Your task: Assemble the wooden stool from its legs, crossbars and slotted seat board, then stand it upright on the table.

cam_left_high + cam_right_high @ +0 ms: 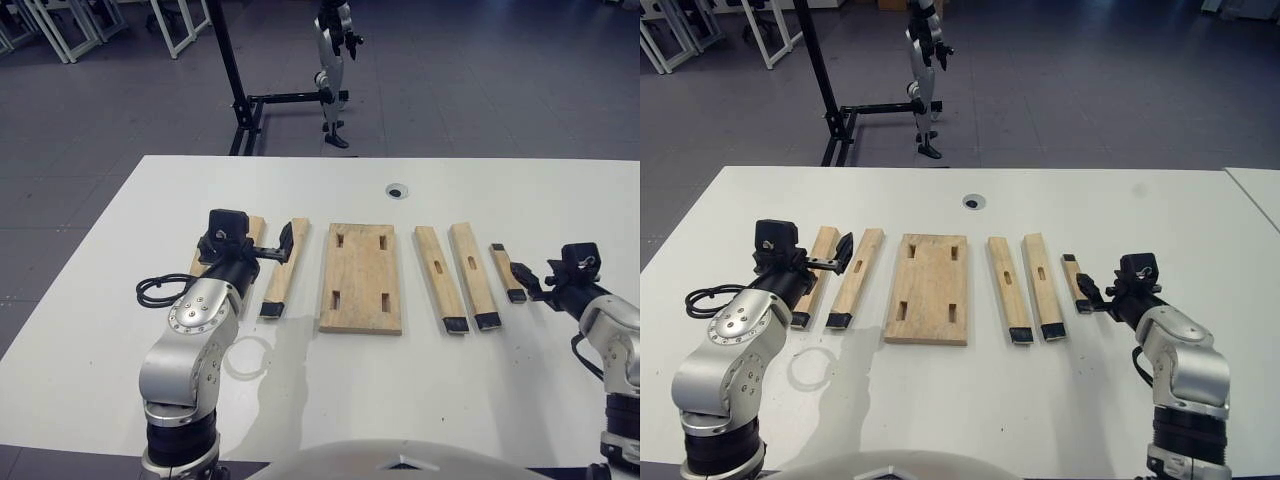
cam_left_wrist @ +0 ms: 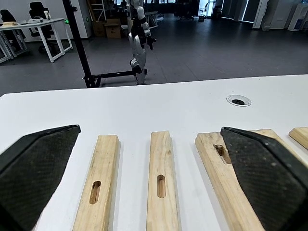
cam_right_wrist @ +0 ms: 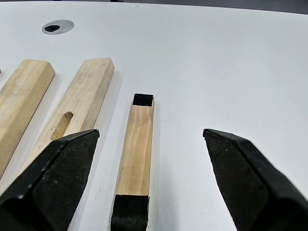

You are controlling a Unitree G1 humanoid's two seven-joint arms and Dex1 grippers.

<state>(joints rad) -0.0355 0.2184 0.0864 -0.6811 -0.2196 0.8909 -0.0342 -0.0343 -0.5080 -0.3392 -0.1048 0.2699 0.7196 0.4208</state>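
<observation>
I see the stool's parts all flat and separate on the white table [image 1: 500,400], laid out in a row. The slotted seat board [image 1: 361,278] sits in the middle, its 4 slots facing up. To its left lie 2 legs side by side, the outer left leg [image 1: 820,262] and the inner left leg [image 1: 856,277], each with a black cap at its near end. To the board's right lie 2 more slotted legs, the inner right leg [image 1: 1008,275] and the outer right leg [image 1: 1042,271], also capped in black at the near end. Just beyond them, farthest right, is the short crossbar [image 1: 1071,278] with black at both ends. My left gripper [image 2: 150,144] is spread wide over the 2 left legs; in its wrist view both legs show between the fingers and 1 finger [image 2: 264,173] overlaps the seat board's edge. It does not touch the wood. My right gripper [image 3: 150,132] is only partly open and holds nothing, at the near end of the crossbar, which lies between its fingers. A round cable grommet [image 1: 398,189] sits in the table beyond the board. A black cable [image 1: 160,290] loops beside the left arm, and a pale ring [image 1: 247,357] lies on the table near it.
</observation>
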